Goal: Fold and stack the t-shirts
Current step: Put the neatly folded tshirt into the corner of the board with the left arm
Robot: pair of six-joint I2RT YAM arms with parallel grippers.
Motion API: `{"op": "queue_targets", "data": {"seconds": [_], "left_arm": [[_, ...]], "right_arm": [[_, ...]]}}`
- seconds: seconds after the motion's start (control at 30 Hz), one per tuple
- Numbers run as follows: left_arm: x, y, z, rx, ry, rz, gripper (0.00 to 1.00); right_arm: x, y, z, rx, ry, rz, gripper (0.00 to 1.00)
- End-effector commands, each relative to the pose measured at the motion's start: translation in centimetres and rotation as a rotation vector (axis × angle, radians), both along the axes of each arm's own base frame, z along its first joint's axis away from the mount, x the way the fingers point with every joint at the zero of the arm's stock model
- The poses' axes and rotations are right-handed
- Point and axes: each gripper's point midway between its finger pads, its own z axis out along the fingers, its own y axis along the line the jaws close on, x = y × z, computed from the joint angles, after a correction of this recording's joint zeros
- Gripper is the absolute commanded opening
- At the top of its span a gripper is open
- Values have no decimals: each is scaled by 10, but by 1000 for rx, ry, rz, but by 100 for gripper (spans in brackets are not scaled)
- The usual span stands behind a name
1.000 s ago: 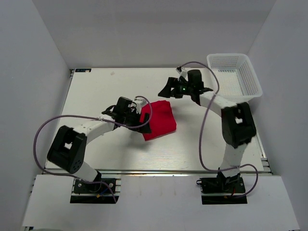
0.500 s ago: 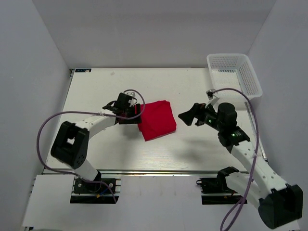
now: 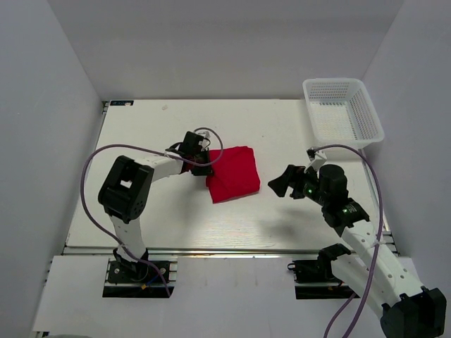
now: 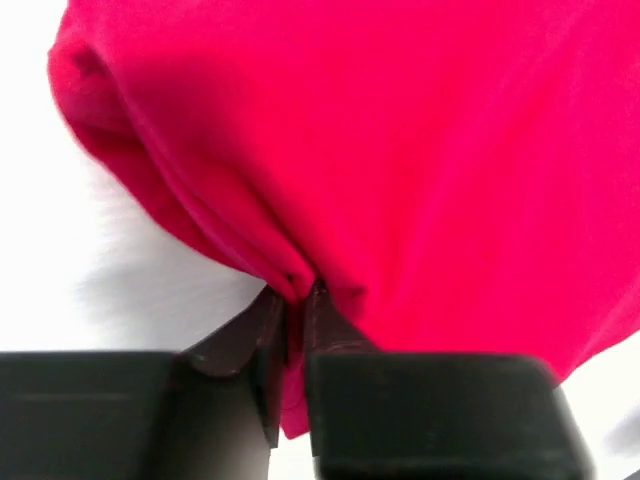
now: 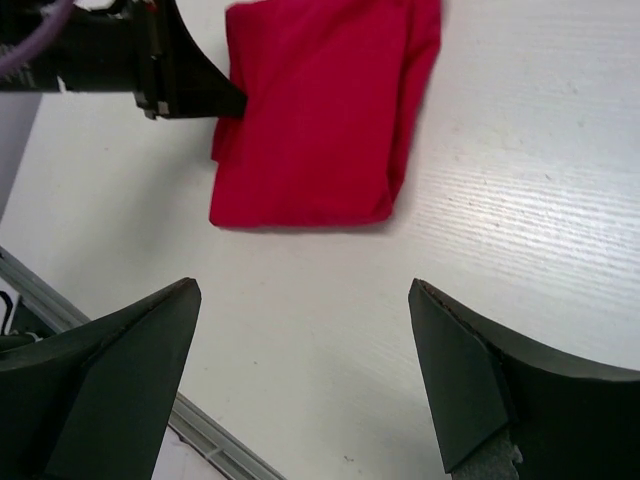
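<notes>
One t-shirt (image 3: pixel 234 172): red, folded.
My left gripper (image 4: pixel 297 300): clamped on its left edge.
My right gripper (image 5: pixel 305 290): fingers apart, right of it.

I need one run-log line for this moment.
left fingers: shut on red t-shirt edge | right fingers: open, apart from t-shirt | red t-shirt: folded, on table
</notes>
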Motion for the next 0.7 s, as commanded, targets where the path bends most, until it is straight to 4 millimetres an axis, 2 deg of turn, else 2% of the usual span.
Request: {"op": "queue_targets", "data": {"seconds": [0.0, 0.03, 0.1, 0.13, 0.17, 0.2, 0.23, 0.27, 0.3, 0.47, 0.53, 0.57, 0.63, 0.67], "left_arm": [[-4, -2, -14, 56, 38, -22, 9], [-5, 6, -18, 102, 62, -3, 0], [10, 23, -19, 163, 70, 47, 0], [10, 42, -21, 268, 81, 82, 0], [25, 49, -9, 329, 44, 100, 0], [34, 70, -3, 441, 13, 149, 0], [28, 83, -7, 526, 55, 152, 0], [33, 89, -3, 570, 43, 153, 0], [50, 105, 14, 649, -5, 174, 0], [85, 151, 55, 825, -78, 162, 0], [95, 174, 61, 904, -80, 147, 0], [104, 183, 74, 933, -109, 171, 0], [112, 197, 75, 973, -99, 154, 0], [121, 210, 86, 982, -118, 182, 0]], "right_arm": [[-1, -9, -13, -34, 20, -42, 90], [-1, -10, -15, -37, 27, -45, 90], [-1, -12, -19, -45, 35, -53, 90], [-2, -12, -20, -52, 36, -49, 90], [-1, -13, -21, -61, 35, -56, 90], [0, -14, -21, -65, 32, -61, 90], [1, -16, -22, -74, 38, -68, 90], [3, -17, -23, -83, 37, -76, 90], [5, -17, -18, -83, 26, -76, 90], [13, -19, -25, -123, 48, -84, 90], [17, -18, -26, -133, 59, -83, 90], [18, -17, -25, -134, 60, -81, 90], [22, -19, -29, -150, 79, -91, 90], [24, -17, -28, -151, 78, -91, 90]]}}
